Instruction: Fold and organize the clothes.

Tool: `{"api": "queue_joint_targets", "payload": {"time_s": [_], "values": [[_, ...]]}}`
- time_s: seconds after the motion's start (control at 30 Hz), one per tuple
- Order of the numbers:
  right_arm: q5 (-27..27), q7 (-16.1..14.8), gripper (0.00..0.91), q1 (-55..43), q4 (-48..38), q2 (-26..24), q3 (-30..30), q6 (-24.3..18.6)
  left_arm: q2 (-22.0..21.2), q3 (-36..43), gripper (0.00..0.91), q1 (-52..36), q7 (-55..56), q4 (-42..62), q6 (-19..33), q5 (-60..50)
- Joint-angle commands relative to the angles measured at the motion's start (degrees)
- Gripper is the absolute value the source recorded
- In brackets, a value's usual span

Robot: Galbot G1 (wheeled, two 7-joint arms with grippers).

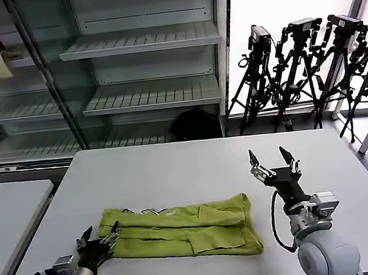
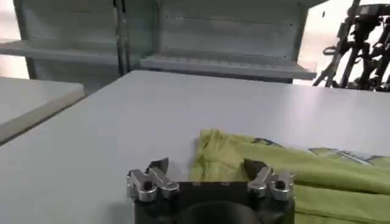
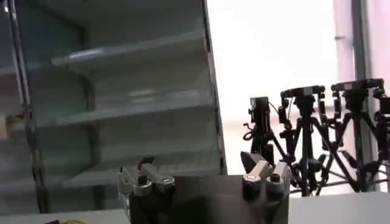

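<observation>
Shirt (image 1: 182, 230) looks partly folded lengthwise; left gripper (image 1: 98, 243) sits partly open just at its end, probably for grabbing. Right gripper (image 1: 275, 164) hovers spread beside it.

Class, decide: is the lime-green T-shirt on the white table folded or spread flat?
Folded. The lime-green T-shirt lies as a narrow layered band, one long layer overlapping another, its sleeves tucked in.

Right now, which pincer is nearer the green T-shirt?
Left. The left pincer is open at the green T-shirt's left end; the right pincer, open, is raised beyond its right end.
</observation>
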State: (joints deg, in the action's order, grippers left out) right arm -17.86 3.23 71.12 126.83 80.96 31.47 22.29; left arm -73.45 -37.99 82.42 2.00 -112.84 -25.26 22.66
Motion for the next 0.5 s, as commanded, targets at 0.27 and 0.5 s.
{"api": "queue_joint_targets", "payload": {"time_s": [0.27,0.5], "values": [[-0.8,1.8,0.907,-1.9,-2.8,-0.1,2.7,0.8,-2.1,1.1,0.0,0.9,-0.6,1.3,1.5,-0.4],[3.0,2.1,0.907,-1.4,-5.9,-0.5,3.7,0.9,-2.6,1.6,0.0,1.2,-0.8,1.0,2.6,-0.4]]}}
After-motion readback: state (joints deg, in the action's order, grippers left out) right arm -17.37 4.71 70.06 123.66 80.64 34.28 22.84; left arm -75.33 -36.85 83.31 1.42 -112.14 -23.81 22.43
